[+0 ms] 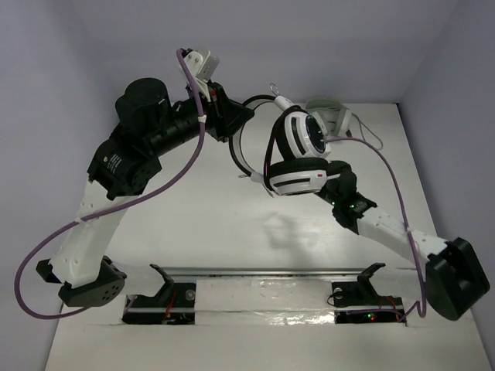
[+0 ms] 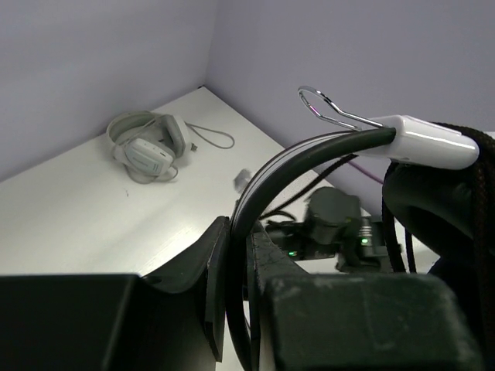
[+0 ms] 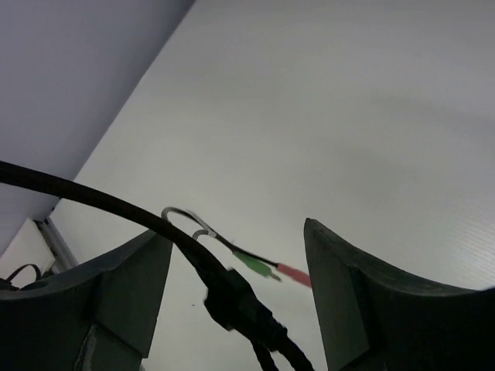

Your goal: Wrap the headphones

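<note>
The headphones point(image 1: 300, 137), with a thin black headband point(image 1: 239, 154) and white-and-black ear cups, are held up above the table. My left gripper point(image 1: 234, 117) is shut on the headband point(image 2: 255, 185), which runs up between its fingers point(image 2: 205, 270) to a white ear-cup yoke point(image 2: 429, 141). My right gripper point(image 3: 240, 286) is open. The black cable point(image 3: 93, 197) crosses between its fingers, with a splitter and green point(image 3: 255, 265) and pink point(image 3: 294, 274) plugs hanging beyond. In the top view the right gripper is mostly hidden under the lower ear cup point(image 1: 298, 179).
All-pale-grey headphones point(image 1: 331, 117) with a grey cable lie at the back right near the wall, also in the left wrist view point(image 2: 147, 144). A metal rail point(image 1: 263, 272) runs along the near edge between the arm bases. Purple arm cables point(image 1: 387, 174) loop beside both arms.
</note>
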`<state>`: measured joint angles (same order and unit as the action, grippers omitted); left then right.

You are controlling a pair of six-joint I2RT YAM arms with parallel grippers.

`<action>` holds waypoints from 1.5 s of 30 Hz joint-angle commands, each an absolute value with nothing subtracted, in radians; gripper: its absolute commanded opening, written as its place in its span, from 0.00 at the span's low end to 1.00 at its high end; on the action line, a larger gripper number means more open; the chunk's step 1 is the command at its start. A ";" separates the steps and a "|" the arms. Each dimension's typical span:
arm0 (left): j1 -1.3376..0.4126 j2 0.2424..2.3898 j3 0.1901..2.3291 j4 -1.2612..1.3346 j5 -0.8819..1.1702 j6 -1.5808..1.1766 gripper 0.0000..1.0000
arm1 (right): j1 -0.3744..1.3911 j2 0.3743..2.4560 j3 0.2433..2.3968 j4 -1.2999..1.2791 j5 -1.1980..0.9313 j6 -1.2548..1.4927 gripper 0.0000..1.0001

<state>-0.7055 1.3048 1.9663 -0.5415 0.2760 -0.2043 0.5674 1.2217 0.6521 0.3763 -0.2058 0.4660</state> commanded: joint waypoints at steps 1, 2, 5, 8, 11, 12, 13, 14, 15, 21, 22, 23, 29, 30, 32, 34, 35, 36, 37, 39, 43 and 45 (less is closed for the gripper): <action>-0.693 1.284 2.017 -0.420 0.252 -0.278 0.00 | 0.561 1.083 0.646 0.350 -0.186 0.439 0.76; -0.693 1.284 2.019 -0.417 0.250 -0.282 0.00 | 0.561 1.056 0.626 0.347 -0.180 0.439 0.77; -0.693 1.281 2.011 -0.399 0.259 -0.293 0.00 | 0.561 1.008 0.612 0.342 -0.204 0.437 0.82; -0.693 1.282 2.013 -0.385 0.235 -0.308 0.00 | 0.561 1.031 0.614 0.359 -0.248 0.475 0.82; -0.693 1.298 2.025 -0.376 0.219 -0.333 0.00 | 0.561 1.016 0.581 0.410 -0.253 0.538 0.79; -0.693 1.304 2.035 -0.377 0.212 -0.336 0.00 | 0.561 1.003 0.560 0.416 -0.238 0.546 0.79; -0.693 1.307 2.040 -0.377 0.203 -0.342 0.00 | 0.561 0.991 0.545 0.437 -0.188 0.554 0.80; -0.693 1.310 2.045 -0.367 0.193 -0.345 0.00 | 0.561 0.974 0.531 0.446 -0.163 0.557 0.81; -0.693 1.318 2.055 -0.367 0.190 -0.347 0.00 | 0.561 0.971 0.523 0.449 -0.146 0.558 0.82; -0.684 1.348 2.114 -0.388 0.115 -0.341 0.00 | 0.561 0.889 0.502 0.427 -0.088 0.594 0.88; -0.684 1.348 2.112 -0.388 0.104 -0.339 0.00 | 0.561 0.864 0.500 0.404 -0.086 0.594 0.89; -0.684 1.347 2.102 -0.381 0.101 -0.339 0.00 | 0.561 0.842 0.499 0.399 -0.097 0.597 0.90; -0.684 1.350 2.066 -0.348 0.126 -0.350 0.00 | 0.561 0.883 0.479 0.450 -0.199 0.580 0.98; -0.684 1.353 2.069 -0.350 0.127 -0.347 0.00 | 0.561 0.900 0.507 0.434 -0.192 0.559 0.98; -0.684 1.356 2.083 -0.363 0.133 -0.345 0.00 | 0.561 0.929 0.523 0.420 -0.154 0.500 0.98; -0.684 1.359 2.092 -0.370 0.130 -0.342 0.00 | 0.561 0.952 0.578 0.353 -0.103 0.447 0.97; -0.684 1.358 2.097 -0.371 0.129 -0.342 0.00 | 0.561 0.971 0.589 0.344 -0.098 0.440 0.97; -0.684 1.356 2.095 -0.370 0.129 -0.342 0.00 | 0.561 0.980 0.595 0.345 -0.109 0.440 0.97; -0.684 1.355 2.097 -0.368 0.129 -0.342 0.00 | 0.561 0.994 0.604 0.354 -0.173 0.440 0.96; -0.684 1.355 2.092 -0.365 0.129 -0.342 0.00 | 0.561 1.050 0.609 0.373 -0.230 0.459 0.94; -0.684 1.356 2.077 -0.351 0.143 -0.354 0.00 | 0.561 1.143 0.601 0.498 -0.277 0.495 0.94; -0.684 1.359 2.080 -0.351 0.140 -0.356 0.00 | 0.561 1.179 0.629 0.520 -0.305 0.502 0.93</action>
<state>-0.6853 1.3739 2.0483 -0.5045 0.1272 -0.2909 0.5636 1.1439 0.5716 0.4149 -0.2363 0.4942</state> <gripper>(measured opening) 0.076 0.932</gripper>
